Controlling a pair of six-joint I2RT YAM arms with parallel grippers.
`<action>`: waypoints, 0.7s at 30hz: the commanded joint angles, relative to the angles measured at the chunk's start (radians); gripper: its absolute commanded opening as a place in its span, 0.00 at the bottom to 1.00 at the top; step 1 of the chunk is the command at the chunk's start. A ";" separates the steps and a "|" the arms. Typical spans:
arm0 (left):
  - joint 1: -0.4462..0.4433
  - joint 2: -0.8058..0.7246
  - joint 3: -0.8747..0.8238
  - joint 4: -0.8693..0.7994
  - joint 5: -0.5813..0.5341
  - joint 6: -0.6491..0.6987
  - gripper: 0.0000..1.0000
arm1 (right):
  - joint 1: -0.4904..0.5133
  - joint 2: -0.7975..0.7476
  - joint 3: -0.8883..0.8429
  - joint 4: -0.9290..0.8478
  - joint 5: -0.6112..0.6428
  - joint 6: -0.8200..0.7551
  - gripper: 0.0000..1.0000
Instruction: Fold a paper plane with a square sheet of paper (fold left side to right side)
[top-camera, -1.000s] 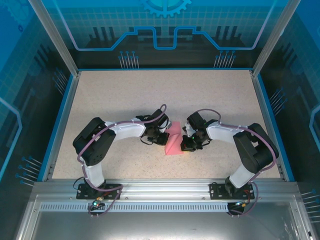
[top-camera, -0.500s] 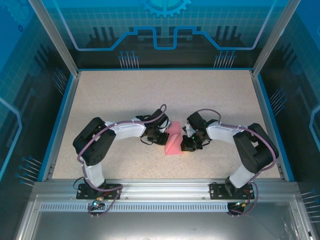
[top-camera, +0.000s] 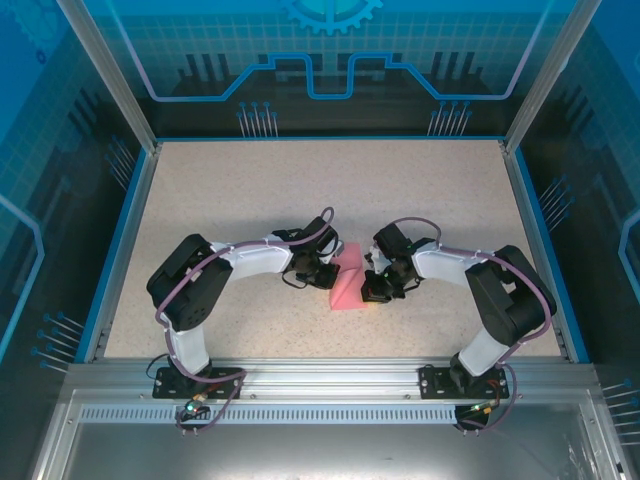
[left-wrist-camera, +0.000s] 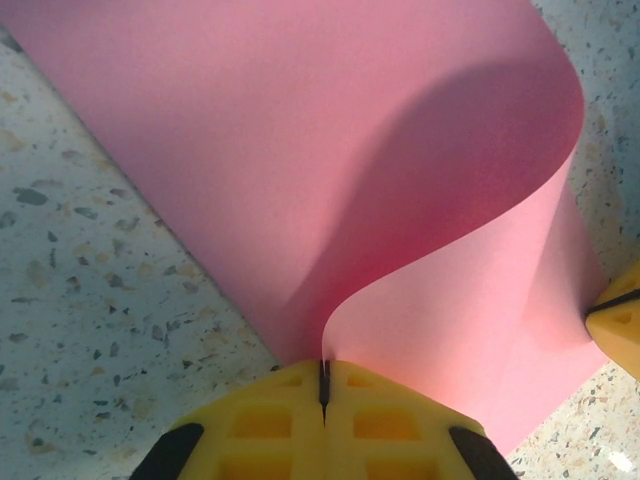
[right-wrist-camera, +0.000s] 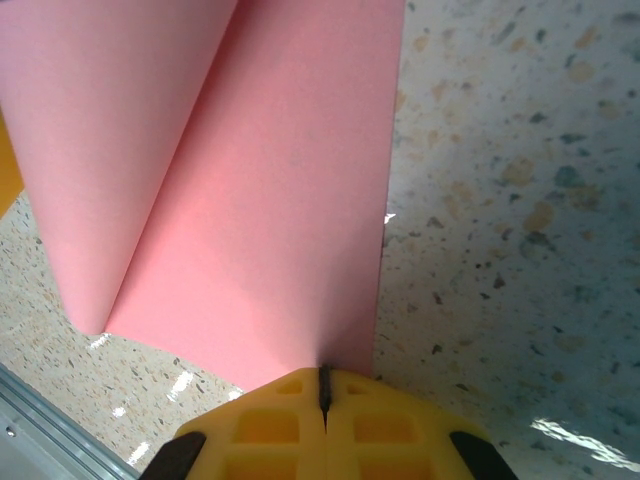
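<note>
The left gripper (left-wrist-camera: 323, 375), jaws closed, pinches the curled-up left edge of the square sheet of paper (left-wrist-camera: 300, 150), which lies mid-width on the table (top-camera: 300, 190), toward its near edge. That edge's target lies rightward: the sheet's right edge, pinned under the closed right gripper (right-wrist-camera: 323, 378).

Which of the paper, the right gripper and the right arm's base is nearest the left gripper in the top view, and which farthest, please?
1. Paper: pinched in the left gripper.
2. Right gripper: just across the paper.
3. Right arm's base: near edge, far right.
</note>
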 joint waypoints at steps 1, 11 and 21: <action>0.005 0.020 0.018 -0.021 -0.009 0.033 0.00 | 0.030 0.048 -0.016 -0.031 0.041 -0.013 0.04; 0.006 0.018 -0.009 -0.016 -0.017 0.030 0.00 | 0.030 0.044 -0.020 -0.021 0.033 -0.013 0.04; 0.006 0.038 -0.012 -0.007 -0.013 0.030 0.00 | 0.016 -0.095 -0.022 0.021 0.002 0.000 0.04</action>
